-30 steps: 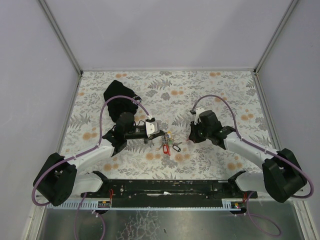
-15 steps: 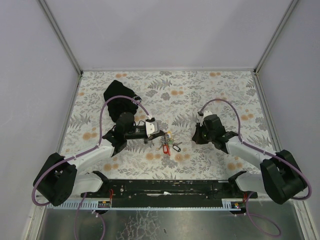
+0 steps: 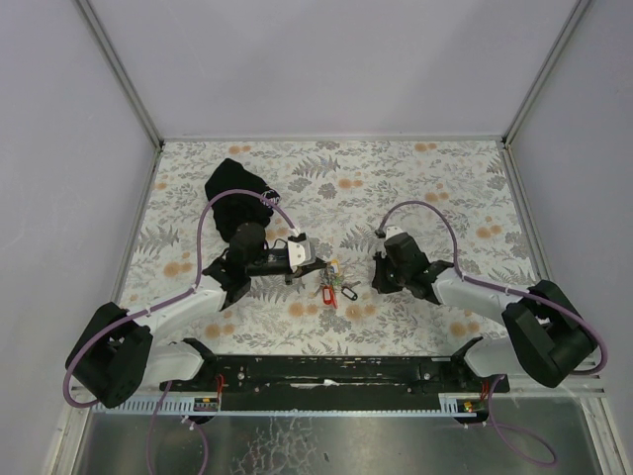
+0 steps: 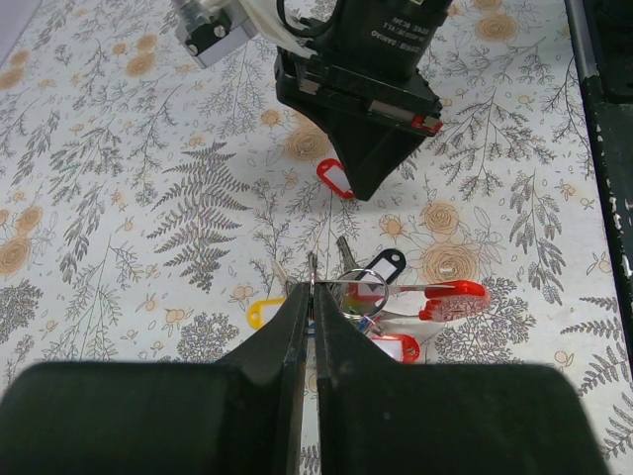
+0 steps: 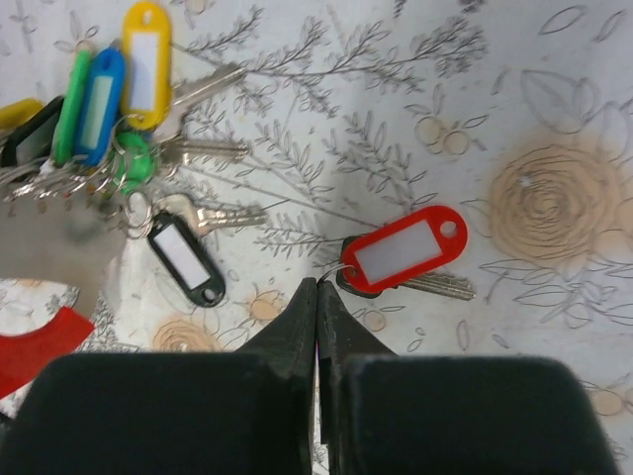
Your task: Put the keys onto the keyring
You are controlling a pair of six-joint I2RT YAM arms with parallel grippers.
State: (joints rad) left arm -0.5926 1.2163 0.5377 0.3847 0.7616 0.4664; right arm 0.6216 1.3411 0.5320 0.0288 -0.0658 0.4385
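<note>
Right wrist view: one red-tagged key is held by its ring over the floral tablecloth, apart from the bunch of keys. Angled down, the right gripper has its fingers together on the key's ring, holding it. Raised and level, the left gripper seems clamped on the keyring rim, holding it ready.

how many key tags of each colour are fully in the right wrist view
yellow tag: 1
blue tag: 1
green tag: 1
black tag: 1
red tag: 1
total: 5, not counting cut-off bits at the left edge
</note>
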